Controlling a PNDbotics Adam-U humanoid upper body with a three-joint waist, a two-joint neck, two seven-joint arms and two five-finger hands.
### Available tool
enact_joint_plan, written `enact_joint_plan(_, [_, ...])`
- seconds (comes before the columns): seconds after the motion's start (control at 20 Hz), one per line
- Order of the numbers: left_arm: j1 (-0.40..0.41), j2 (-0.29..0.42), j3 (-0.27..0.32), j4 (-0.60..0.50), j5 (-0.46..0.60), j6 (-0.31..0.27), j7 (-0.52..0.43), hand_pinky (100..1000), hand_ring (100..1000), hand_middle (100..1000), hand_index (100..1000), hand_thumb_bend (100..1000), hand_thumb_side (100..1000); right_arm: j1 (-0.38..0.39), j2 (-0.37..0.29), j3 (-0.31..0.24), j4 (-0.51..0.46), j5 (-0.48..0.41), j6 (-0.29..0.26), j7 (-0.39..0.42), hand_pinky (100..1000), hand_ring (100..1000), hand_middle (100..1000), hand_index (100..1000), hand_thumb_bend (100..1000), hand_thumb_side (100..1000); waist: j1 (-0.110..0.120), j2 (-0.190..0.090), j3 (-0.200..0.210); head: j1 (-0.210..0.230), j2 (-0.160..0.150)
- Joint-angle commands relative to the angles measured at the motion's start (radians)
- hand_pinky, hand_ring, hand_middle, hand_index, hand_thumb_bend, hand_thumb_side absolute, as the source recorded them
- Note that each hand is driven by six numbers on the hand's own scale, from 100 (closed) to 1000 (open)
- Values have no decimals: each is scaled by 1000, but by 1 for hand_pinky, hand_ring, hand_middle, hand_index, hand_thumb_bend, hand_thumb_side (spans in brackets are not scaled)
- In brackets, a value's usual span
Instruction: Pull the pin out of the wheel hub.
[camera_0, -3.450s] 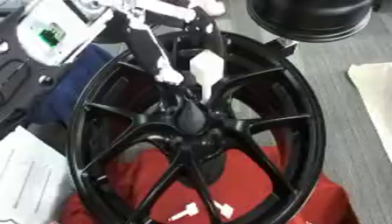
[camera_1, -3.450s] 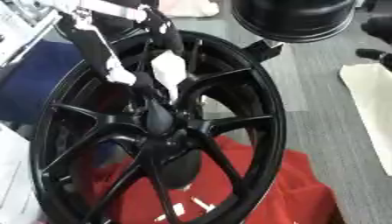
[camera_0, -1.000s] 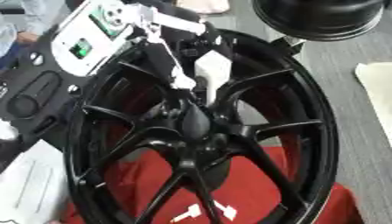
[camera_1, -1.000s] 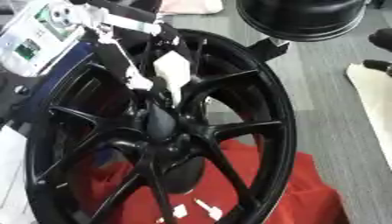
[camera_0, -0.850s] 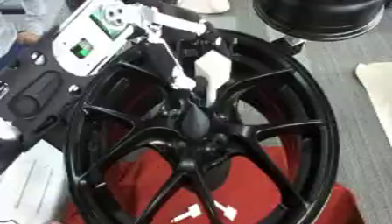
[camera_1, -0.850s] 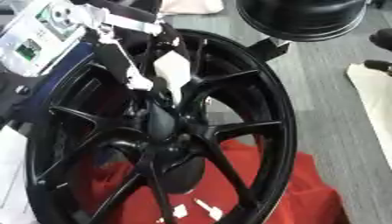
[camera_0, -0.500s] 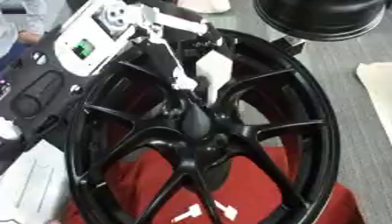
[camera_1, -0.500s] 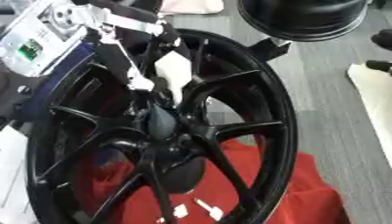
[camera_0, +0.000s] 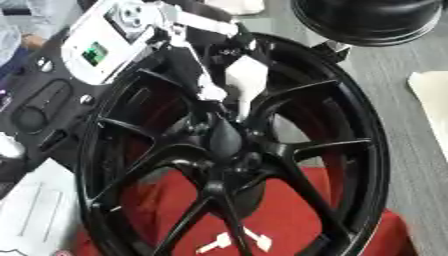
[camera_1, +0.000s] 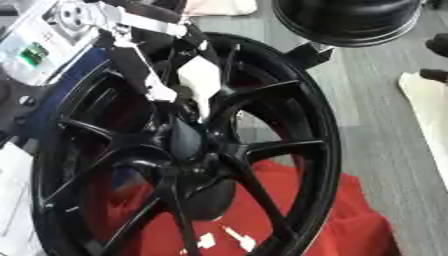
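A black multi-spoke wheel (camera_0: 350, 150) lies tilted across both views, its hub (camera_0: 223, 142) near the middle. My left hand (camera_0: 188, 60) reaches in from the upper left, its white wrist panel over the rim's far edge. Its fingers close together just above the hub, on a white block-headed piece; whether that piece is the pin is hard to make out. My right hand shows only at the right edge of the right eye view.
A red cloth (camera_0: 297, 220) lies under the wheel, with small white pieces (camera_0: 232, 241) on it. A large black round object (camera_0: 367, 20) stands at the top right. White paper (camera_0: 35, 215) and a dark case (camera_0: 35, 110) lie at the left.
My left hand has stayed pinched over the hub. Its wrist panel has come further into view from the upper left; the wheel has barely shifted in the picture.
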Motion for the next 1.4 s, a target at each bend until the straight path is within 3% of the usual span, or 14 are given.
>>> enact_joint_plan(0.05, [-31,17,25,-19,19,4,1,675,508,228,267,203,100,-4,-18,-10,-17,-3,-1,-4,803,957,752,738,100,738,-3,-26,2,-2,7])
enact_joint_plan(0.3, [-44,19,11,-26,14,13,1,673,500,221,258,238,100,-3,-19,-9,-17,-4,0,-3,803,958,752,739,100,738,-1,-28,5,1,8])
enact_joint_plan(0.5, [-55,19,14,-30,14,13,1,671,499,217,253,217,100,-3,-20,-9,-18,-4,0,-3,803,958,752,739,100,739,0,-28,4,2,5])
enact_joint_plan(0.8, [-75,29,94,-43,77,17,17,668,503,214,252,183,100,-3,-21,-9,-18,-3,0,-2,804,958,752,739,100,739,0,-27,9,-3,8])
enact_joint_plan(1.2, [-69,82,168,-53,174,27,105,662,499,206,244,149,100,2,-25,-10,-18,-2,-2,-3,804,958,752,739,100,736,-4,-37,23,-15,12])
enact_joint_plan(1.4, [-63,99,179,-61,200,33,125,662,499,206,244,149,100,5,-26,-11,-18,-2,-4,-3,804,958,752,739,100,736,-4,-39,26,-17,15])
